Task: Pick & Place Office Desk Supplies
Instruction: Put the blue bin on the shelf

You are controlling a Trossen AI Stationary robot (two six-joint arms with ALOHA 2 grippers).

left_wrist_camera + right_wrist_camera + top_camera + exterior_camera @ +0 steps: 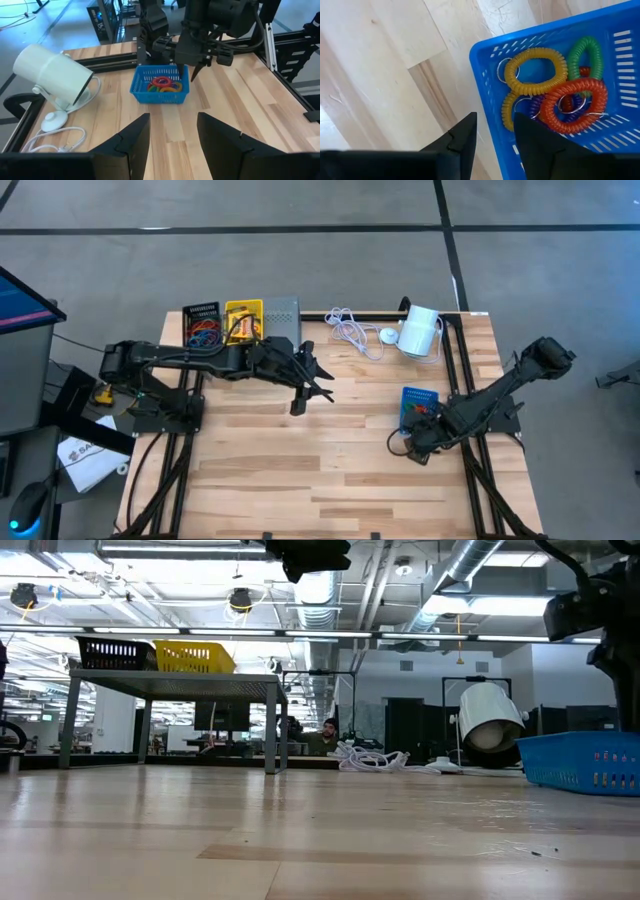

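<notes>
While right gripper (492, 131) jaws narrow, empty, blue bin (490, 90) holds coiled loops (536, 71); left gripper (172, 137) jaws part open.

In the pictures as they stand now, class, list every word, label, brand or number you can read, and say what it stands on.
Little text can be read in any view.
The white sheet on the floor beside the table's left edge bears dark print, starting 'SA'.
The blue bin, yellow bin and black bin show no labels.
</notes>
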